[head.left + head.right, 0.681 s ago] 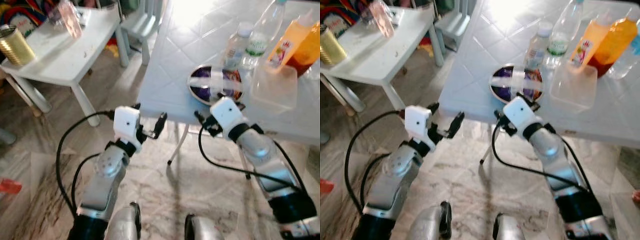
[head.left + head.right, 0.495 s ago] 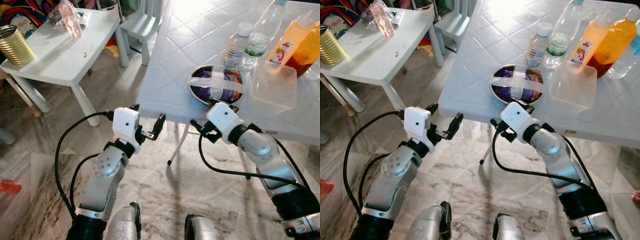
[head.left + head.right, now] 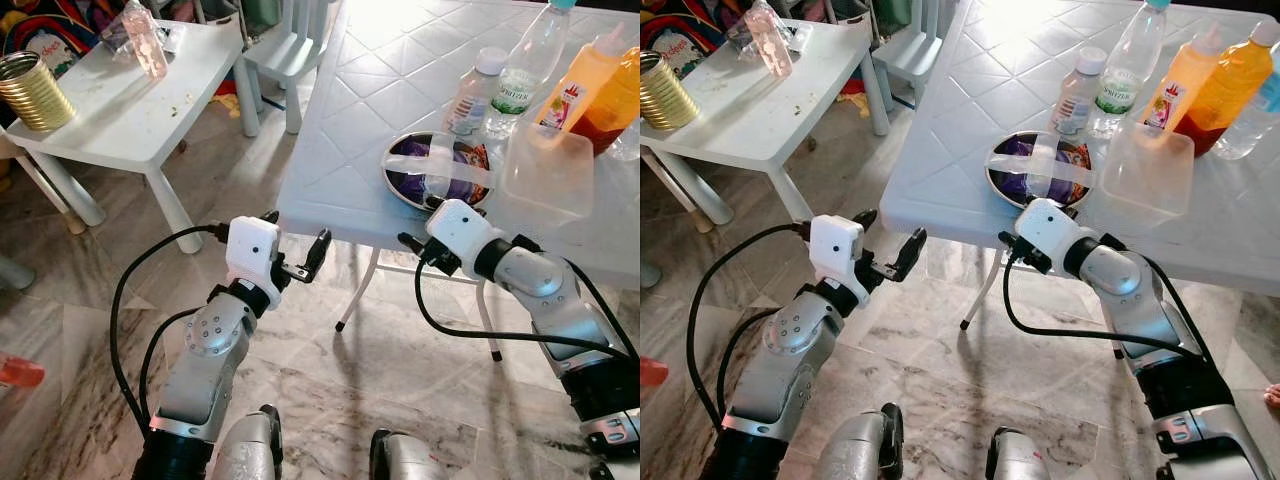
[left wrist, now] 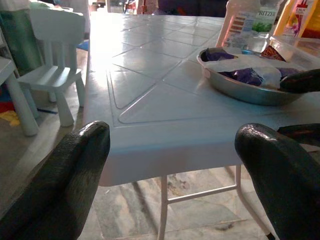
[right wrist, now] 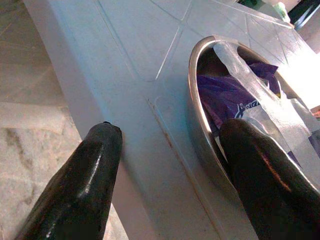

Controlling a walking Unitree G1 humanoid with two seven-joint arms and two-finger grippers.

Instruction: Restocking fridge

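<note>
- one round steel bowl (image 3: 1040,167) with purple packets under clear wrap
- four clear plastic bottles (image 3: 1076,92)
- two orange squeeze bottles (image 3: 1175,82)
- one clear plastic tub (image 3: 1145,170)
- one ribbed gold tin can (image 3: 34,91)
- two white tables (image 3: 950,130)

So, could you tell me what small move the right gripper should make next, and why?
Probably ease the right gripper forward and close on the metal bowl's near rim: its fingers are open, one below the table edge, one beside the rim.

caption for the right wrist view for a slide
Open right gripper at the white table's edge, one black finger against the round metal bowl.
</note>
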